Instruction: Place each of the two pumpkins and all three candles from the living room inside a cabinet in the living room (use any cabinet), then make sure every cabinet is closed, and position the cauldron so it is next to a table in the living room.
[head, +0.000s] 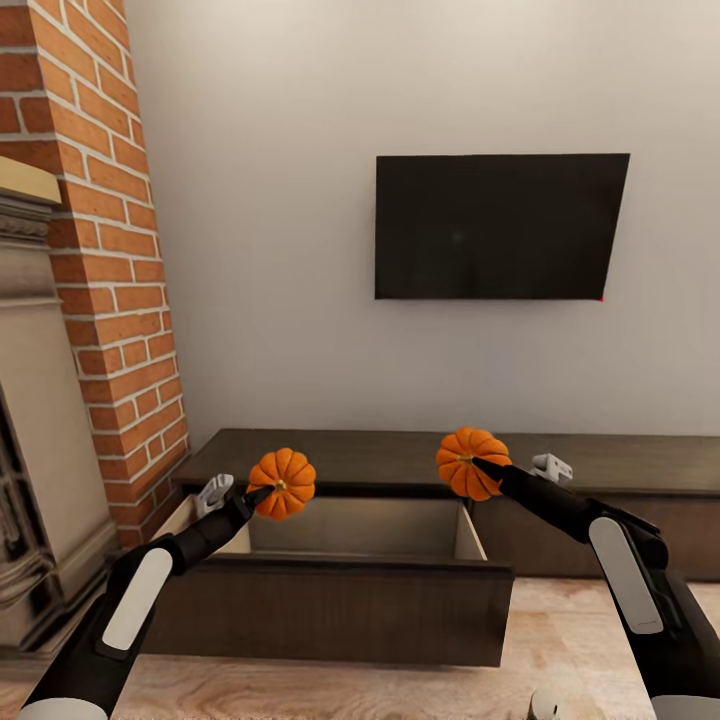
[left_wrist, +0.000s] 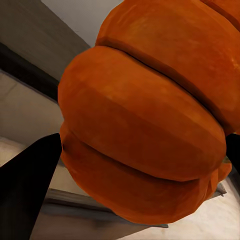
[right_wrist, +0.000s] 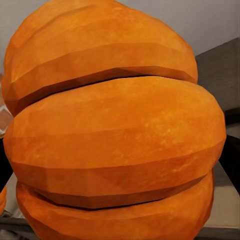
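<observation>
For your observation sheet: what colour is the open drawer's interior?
Pale beige inside the open drawer, clearest in the head view.

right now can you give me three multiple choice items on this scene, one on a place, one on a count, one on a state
1. Where is the pumpkin in the left gripper?
A. on the floor
B. held in the air over the open drawer
C. on the cabinet top

2. How many pumpkins are in view in the head view?
A. one
B. two
C. three

3. What state is the cabinet drawer in front of the robot in?
A. pulled open
B. fully shut
C. taken off and lying on the floor

Answers:
1 B: the left gripper holds the left pumpkin in the air above the open drawer.
2 B: besides the left one, the right pumpkin sits in the right gripper.
3 A: the drawer juts out from the cabinet, its pale interior showing.
</observation>
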